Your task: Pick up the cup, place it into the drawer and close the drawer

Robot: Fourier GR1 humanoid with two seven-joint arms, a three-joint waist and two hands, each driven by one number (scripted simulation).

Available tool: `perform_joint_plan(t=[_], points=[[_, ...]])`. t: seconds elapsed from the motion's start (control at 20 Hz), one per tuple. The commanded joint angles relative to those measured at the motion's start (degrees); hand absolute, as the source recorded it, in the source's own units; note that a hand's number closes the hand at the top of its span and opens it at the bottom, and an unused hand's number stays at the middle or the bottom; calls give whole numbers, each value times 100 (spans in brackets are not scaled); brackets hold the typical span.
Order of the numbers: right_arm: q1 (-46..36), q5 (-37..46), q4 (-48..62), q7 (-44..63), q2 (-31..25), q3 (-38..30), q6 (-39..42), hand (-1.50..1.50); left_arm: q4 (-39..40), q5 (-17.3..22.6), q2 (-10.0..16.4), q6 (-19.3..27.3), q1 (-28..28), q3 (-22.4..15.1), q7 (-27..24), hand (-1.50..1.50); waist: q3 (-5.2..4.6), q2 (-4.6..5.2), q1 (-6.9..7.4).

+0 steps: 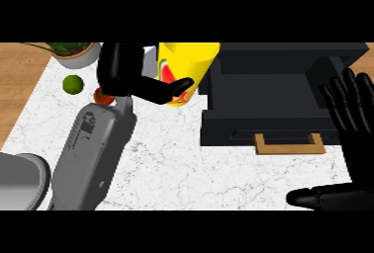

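l hand (128, 79) grips cup (193, 55), r hand (359, 143) open

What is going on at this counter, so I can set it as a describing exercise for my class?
The robot's left hand is curled round a yellow cup, holding it just left of the black drawer. The drawer is open, its wooden handle facing the robot, and the cup is not yet inside. The right hand rests open at the view's right edge, fingers up.
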Motion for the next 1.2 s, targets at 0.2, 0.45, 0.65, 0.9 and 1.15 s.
perform_joint_plan(t=[0.2,0.45,0.65,0.9,1.15], points=[[-243,55,-66,229,-95,-47,-92,-150,741,-85,-28,307,-602,-370,85,150,-1,4,-5],[119,40,168,-368,17,53,195,-150,1861,150,-28,846,-1352,-660,-250,150,1,18,-73],[165,-113,-229,108,-97,12,180,-150,2683,465,-28,1165,-2087,-692,-269,150,1,27,-157],[-40,-124,106,-56,-133,-126,185,-150,3390,1031,-28,1433,-2366,-1216,-688,150,2,36,-187],[-110,149,193,-150,-45,-14,50,-150,3995,1331,-28,1358,-2720,-1344,-740,150,2,39,-171]])
